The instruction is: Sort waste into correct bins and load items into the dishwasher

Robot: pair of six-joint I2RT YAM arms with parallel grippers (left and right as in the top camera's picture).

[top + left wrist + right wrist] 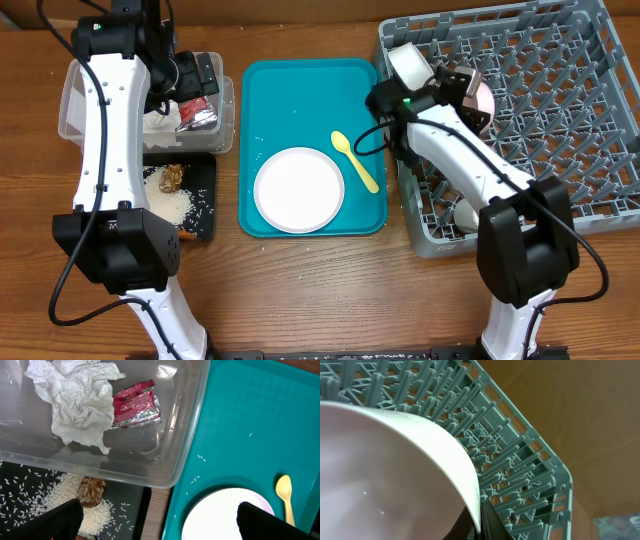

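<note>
Overhead, the right gripper (462,88) is clamped on the rim of a white round bowl (380,470), holding it above the left part of the large grey plastic dish rack (560,110). The rack's pegged grid lies directly beneath, so lowering looks like the coming move. The left gripper (160,510), jaws wide and empty, hovers over the clear rectangular plastic tub's (190,435) edge beside the teal tray (250,410).

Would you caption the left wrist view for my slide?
Open left gripper over clear tub containing napkin and red wrapper; rice on black tray.
</note>
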